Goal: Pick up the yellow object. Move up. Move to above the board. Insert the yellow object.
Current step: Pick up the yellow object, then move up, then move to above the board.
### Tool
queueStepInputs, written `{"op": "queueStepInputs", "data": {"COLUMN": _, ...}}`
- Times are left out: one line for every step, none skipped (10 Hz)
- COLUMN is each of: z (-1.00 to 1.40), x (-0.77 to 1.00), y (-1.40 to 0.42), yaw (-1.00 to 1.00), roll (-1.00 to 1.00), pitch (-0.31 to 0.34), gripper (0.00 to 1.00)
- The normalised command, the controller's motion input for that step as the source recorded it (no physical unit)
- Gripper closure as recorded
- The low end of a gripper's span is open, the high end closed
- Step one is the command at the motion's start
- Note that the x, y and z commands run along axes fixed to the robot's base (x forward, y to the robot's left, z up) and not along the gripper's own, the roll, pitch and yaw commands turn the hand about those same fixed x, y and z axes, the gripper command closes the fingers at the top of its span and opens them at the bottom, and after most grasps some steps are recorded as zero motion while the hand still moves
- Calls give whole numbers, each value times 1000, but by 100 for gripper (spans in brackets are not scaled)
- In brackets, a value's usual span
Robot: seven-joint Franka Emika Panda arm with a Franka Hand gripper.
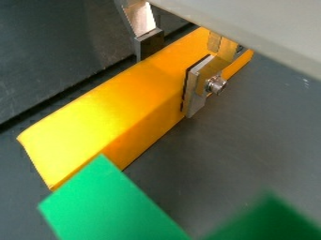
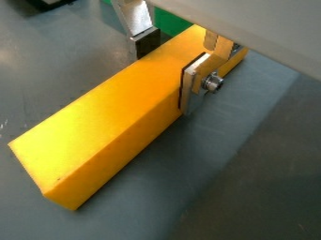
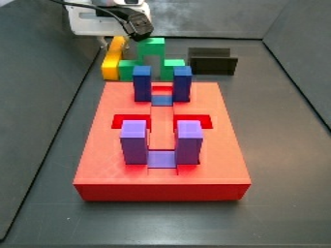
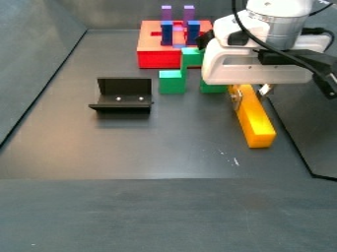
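Yellow object (image 2: 107, 141) lying flat on the dark counter (image 2: 251, 169), end effector (image 2: 174, 64) down around the middle of it.

Both wrist views show silver fingers (image 1: 201, 82) astride the bar, one plate against its side, the far pad just beside it; a full clamp cannot be told; a green block (image 1: 107, 202) sits near one end; in a side view the end effector (image 4: 246, 89) straddles the bar's (image 4: 251, 114) middle, the fixture (image 4: 121, 95) well apart; in a side view the red board (image 3: 162, 145) carries blue and purple pieces.
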Motion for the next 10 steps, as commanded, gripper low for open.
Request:
{"op": "queueStepInputs", "data": {"z": 0, "x": 0, "y": 0, "yaw": 0, "roll": 0, "pitch": 0, "gripper": 100}}
{"op": "queueStepInputs", "data": {"z": 0, "x": 0, "y": 0, "yaw": 0, "roll": 0, "pitch": 0, "gripper": 100}}
{"op": "queueStepInputs", "data": {"z": 833, "x": 0, "y": 0, "yaw": 0, "roll": 0, "pitch": 0, "gripper": 100}}
{"op": "queueStepInputs", "data": {"z": 848, "x": -19, "y": 55, "yaw": -42, "roll": 7, "pitch": -3, "gripper": 100}}
{"op": "queueStepInputs", "data": {"z": 688, "x": -58, "y": 48, "yaw": -41, "roll": 7, "pitch": 18, "gripper": 100}}
{"op": "queueStepInputs", "data": {"z": 499, "x": -57, "y": 35, "yaw": -31, "roll": 12, "pitch": 11, "gripper": 100}}
{"op": "queueStepInputs", "data": {"z": 1400, "x": 0, "y": 0, "yaw": 0, "roll": 0, "pitch": 0, "gripper": 100}}
{"op": "queueStepInputs", "data": {"z": 1400, "x": 13, "y": -2, "yaw": 14, "roll": -1, "pitch": 13, "gripper": 100}}
{"op": "queueStepInputs", "data": {"z": 1400, "x": -27, "y": -9, "yaw": 6, "roll": -2, "pitch": 73, "gripper": 100}}
{"op": "queueStepInputs", "data": {"z": 1400, "x": -26, "y": -5, "yaw": 2, "roll": 9, "pitch": 64, "gripper": 100}}
